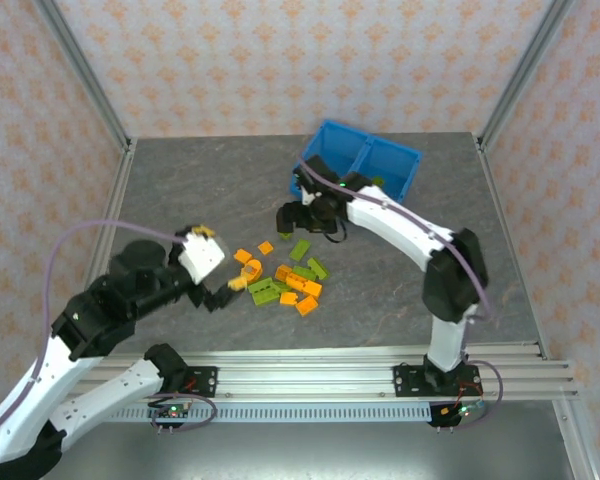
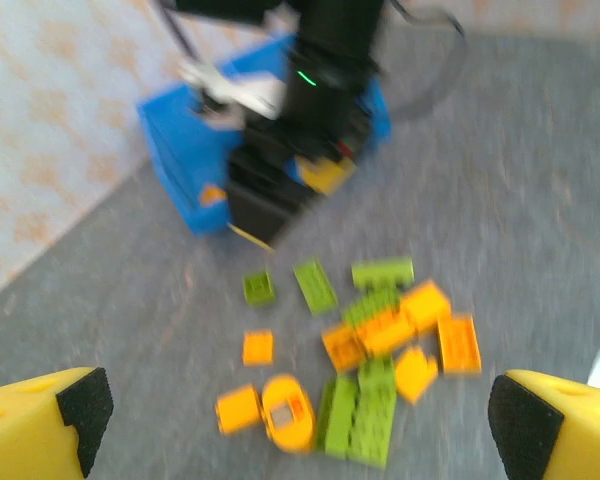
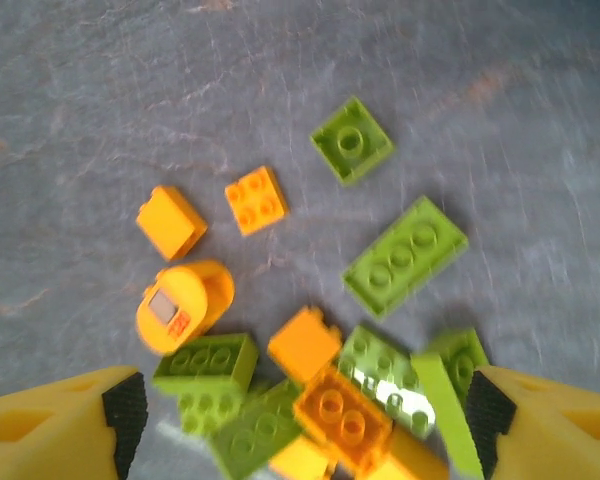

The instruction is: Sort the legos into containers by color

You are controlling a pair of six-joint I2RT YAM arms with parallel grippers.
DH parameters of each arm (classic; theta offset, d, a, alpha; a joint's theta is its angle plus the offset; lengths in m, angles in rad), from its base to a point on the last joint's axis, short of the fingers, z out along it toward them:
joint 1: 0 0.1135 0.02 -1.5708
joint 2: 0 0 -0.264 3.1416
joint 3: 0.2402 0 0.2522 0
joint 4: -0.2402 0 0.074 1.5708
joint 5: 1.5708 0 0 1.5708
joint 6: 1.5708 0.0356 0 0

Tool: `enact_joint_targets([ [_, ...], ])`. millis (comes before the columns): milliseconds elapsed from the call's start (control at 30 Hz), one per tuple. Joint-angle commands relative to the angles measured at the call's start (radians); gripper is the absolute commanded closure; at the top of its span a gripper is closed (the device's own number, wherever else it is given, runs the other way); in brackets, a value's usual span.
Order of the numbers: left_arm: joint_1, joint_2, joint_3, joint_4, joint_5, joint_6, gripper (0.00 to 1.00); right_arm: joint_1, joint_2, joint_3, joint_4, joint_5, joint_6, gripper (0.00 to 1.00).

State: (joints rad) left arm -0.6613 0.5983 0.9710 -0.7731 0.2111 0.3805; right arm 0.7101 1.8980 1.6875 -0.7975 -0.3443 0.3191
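Orange and lime green legos (image 1: 285,280) lie in a loose pile on the grey table, in front of the blue bin (image 1: 365,160) with its two containers. My right gripper (image 1: 305,220) hangs open over the far side of the pile; in the right wrist view its jaws (image 3: 302,410) stand wide over a clear orange brick (image 3: 342,415), a rounded orange piece (image 3: 180,305) and a long green plate (image 3: 405,255), holding nothing. My left gripper (image 1: 225,290) stands open at the pile's near left edge. In its blurred wrist view the jaws (image 2: 305,415) frame the legos (image 2: 365,350), holding nothing.
The right arm's wrist (image 2: 320,90) stands between the pile and the bin (image 2: 175,140) in the left wrist view. Metal posts (image 1: 85,75) and patterned walls close in the table's back and sides. An aluminium rail (image 1: 310,375) runs along the near edge.
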Motion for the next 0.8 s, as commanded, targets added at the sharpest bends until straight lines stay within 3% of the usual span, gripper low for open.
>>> enact_joint_targets([
  [0, 0.000, -0.114, -0.130, -0.053, 0.049, 0.121, 0.00, 0.024, 0.148, 0.147, -0.065, 0.133, -0.141, 0.13],
  [167, 0.000, -0.233, -0.299, 0.073, 0.074, 0.100, 0.00, 0.029, 0.367, 0.346, -0.150, 0.208, -0.191, 0.12],
  [333, 0.002, -0.220, -0.344, 0.082, 0.067, 0.106, 0.00, 0.029, 0.497, 0.462, -0.212, 0.227, -0.255, 0.13],
  [500, 0.006, -0.186, -0.351, 0.115, 0.109, 0.107, 0.00, 0.029, 0.574, 0.530, -0.250, 0.178, -0.275, 0.28],
  [767, 0.046, -0.186, -0.359, 0.139, 0.145, 0.107, 0.00, 0.029, 0.572, 0.509, -0.236, 0.193, -0.268, 0.56],
])
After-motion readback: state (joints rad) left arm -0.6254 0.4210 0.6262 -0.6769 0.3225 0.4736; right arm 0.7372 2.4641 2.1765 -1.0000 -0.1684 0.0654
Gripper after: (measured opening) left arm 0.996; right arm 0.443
